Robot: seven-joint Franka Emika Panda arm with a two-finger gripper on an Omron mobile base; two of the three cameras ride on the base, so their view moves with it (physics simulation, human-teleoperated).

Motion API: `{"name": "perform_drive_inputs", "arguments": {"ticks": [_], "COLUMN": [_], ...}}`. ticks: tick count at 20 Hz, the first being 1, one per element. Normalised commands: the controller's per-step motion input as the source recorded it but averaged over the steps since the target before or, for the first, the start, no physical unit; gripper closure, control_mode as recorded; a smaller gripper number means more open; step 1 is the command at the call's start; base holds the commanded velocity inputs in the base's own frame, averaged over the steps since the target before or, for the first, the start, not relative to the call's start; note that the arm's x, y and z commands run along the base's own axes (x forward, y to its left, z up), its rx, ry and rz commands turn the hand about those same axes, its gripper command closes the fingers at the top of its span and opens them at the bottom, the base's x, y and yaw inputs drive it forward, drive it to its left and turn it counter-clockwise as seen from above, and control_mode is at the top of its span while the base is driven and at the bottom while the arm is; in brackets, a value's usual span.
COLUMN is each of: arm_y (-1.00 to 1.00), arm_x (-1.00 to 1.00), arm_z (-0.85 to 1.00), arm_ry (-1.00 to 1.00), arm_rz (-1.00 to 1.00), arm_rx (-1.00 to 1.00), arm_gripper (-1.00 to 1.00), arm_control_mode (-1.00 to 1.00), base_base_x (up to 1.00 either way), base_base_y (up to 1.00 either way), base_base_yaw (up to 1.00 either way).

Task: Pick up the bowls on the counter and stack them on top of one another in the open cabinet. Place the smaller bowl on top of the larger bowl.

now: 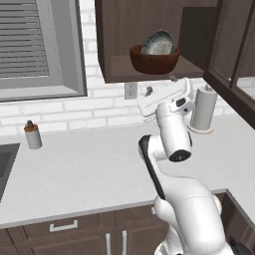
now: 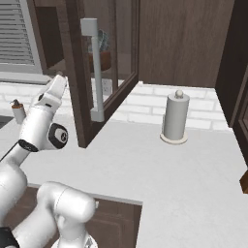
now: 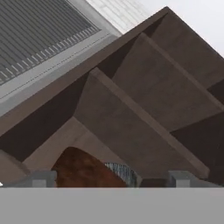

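Observation:
On the bare shelf of the open cabinet (image 1: 119, 74) stands the larger reddish-brown bowl (image 1: 154, 61). The smaller grey bowl (image 1: 158, 42) rests inside it, tilted so its pale inside faces forward. My gripper (image 1: 160, 83) hangs open just below and in front of the shelf's front edge, holding nothing. In the hand view the fingertips (image 3: 39, 179) stand wide apart, with the brown bowl (image 3: 81, 169) and a sliver of the grey bowl (image 3: 121, 172) just above them. Through the glass door both bowls (image 2: 101, 57) show dimly. The counter (image 1: 89, 169) lies below.
A paper towel roll (image 1: 203, 107) stands on the counter right of the arm. A small bottle (image 1: 32, 134) sits at the left near the sink edge (image 1: 5, 164). The open glass door (image 2: 97, 72) with its silver handle hangs close to the arm's right.

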Motion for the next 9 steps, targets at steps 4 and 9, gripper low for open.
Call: {"name": "perform_drive_inputs", "arguments": {"ticks": [4,9], "arm_y": [-0.72,-0.41], "arm_x": [-0.68,-0.75], "arm_z": [-0.21,-0.45], "arm_ry": [0.12,0.09], "arm_rz": [-0.07,-0.18], "arm_rx": [0.0,0.0], "arm_gripper": [-1.0,-1.0], "arm_control_mode": [-1.0,-1.0], "base_base_x": [0.0,0.0], "base_base_y": [0.0,0.0], "base_base_yaw": [0.0,0.0]}}
